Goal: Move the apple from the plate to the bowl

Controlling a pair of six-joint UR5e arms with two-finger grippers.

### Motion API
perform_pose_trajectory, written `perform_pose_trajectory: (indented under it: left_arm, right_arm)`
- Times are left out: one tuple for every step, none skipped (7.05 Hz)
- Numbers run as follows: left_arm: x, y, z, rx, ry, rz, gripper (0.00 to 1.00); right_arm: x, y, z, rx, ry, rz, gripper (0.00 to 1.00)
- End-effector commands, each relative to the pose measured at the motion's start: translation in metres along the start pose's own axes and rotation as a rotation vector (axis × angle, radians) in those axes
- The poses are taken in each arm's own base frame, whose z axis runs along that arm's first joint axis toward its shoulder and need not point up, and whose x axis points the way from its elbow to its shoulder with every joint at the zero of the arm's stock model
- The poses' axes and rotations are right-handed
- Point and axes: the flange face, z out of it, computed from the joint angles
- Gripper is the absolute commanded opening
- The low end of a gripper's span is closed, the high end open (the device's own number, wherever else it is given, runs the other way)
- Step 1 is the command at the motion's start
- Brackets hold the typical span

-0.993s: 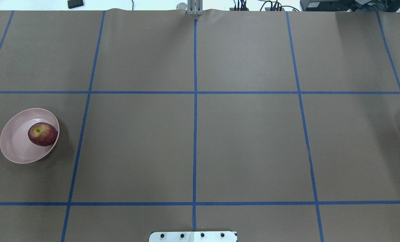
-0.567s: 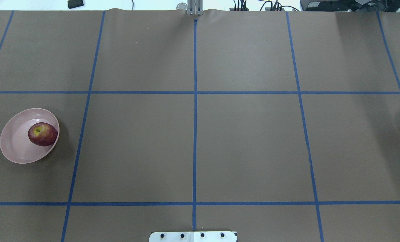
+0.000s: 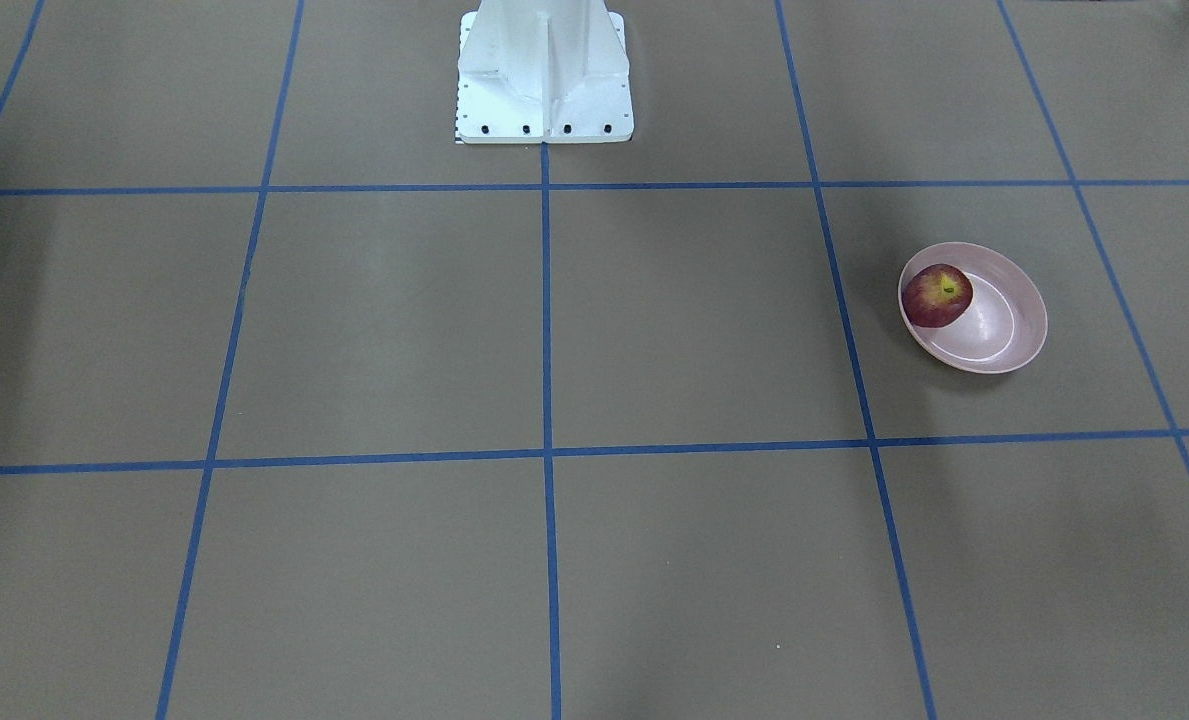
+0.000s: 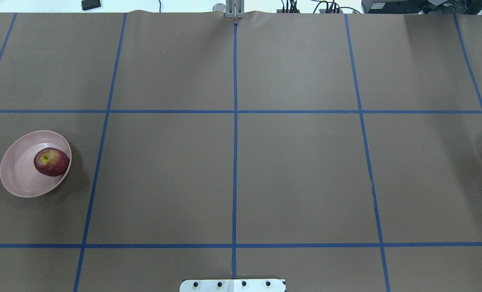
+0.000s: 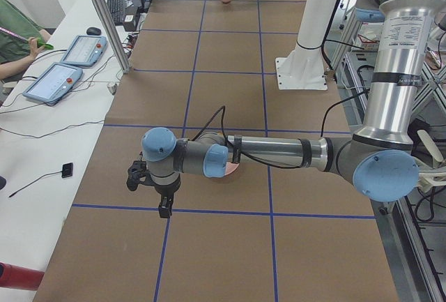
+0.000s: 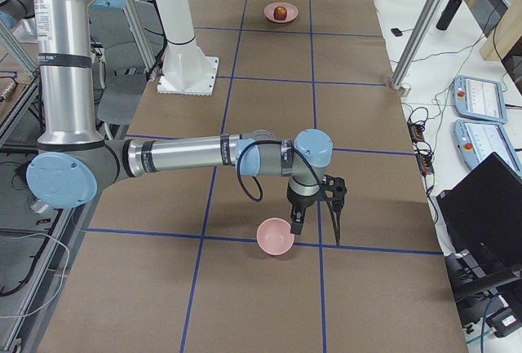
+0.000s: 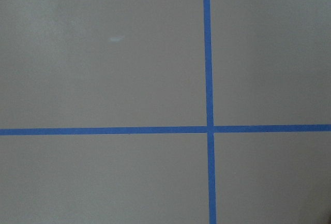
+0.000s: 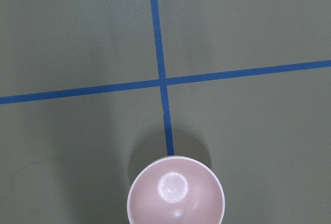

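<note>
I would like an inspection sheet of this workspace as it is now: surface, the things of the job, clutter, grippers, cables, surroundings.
Surface: brown table with a blue tape grid; no spills seen.
Job's things: apple lies in the plate, on its side toward the table's middle; bowl is empty, at the opposite end.
Clutter: nothing seen.
Grippers: left gripper above bare table near the plate; right gripper above the table next to the bowl; open or shut cannot be told.
Cables: a black cable loops along the left arm; another hangs under the right arm.
Surroundings: white pedestal; teach pendants beside the table.
</note>
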Motion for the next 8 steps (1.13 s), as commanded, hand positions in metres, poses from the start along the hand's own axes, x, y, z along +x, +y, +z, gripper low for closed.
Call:
perform_pose_trajectory:
  left_arm:
    - [-0.001,0.000,0.001,-0.002,-0.002,-0.001,0.98]
    - [0.000,0.000,0.000,0.001,-0.002,0.003,0.98]
    - [0.000,0.000,0.000,0.001,-0.002,0.001,0.98]
    - [0.000,0.000,0.000,0.002,-0.002,0.002,0.98]
    - [0.005,-0.001,-0.006,0.014,-0.001,0.015,0.98]
    - [0.007,-0.002,-0.006,0.015,0.000,0.019,0.98]
    - [0.011,-0.004,-0.007,0.023,0.003,0.038,0.98]
    - [0.013,-0.003,-0.008,0.029,0.012,0.037,0.98]
  right_arm:
    - [0.002,0.000,0.002,-0.003,0.002,-0.001,1.00]
    - [0.001,0.000,0.001,-0.003,0.001,-0.001,1.00]
    - [-0.002,-0.001,-0.002,0.003,-0.002,-0.007,1.00]
    - [-0.003,-0.003,-0.003,0.005,-0.004,-0.011,1.00]
    - [-0.017,-0.015,-0.015,0.030,-0.008,-0.034,1.00]
    - [-0.020,-0.021,-0.017,0.027,-0.012,-0.024,1.00]
    - [-0.011,-0.013,-0.008,0.012,-0.016,-0.018,1.00]
    - [0.001,-0.013,0.006,-0.015,-0.007,0.004,1.00]
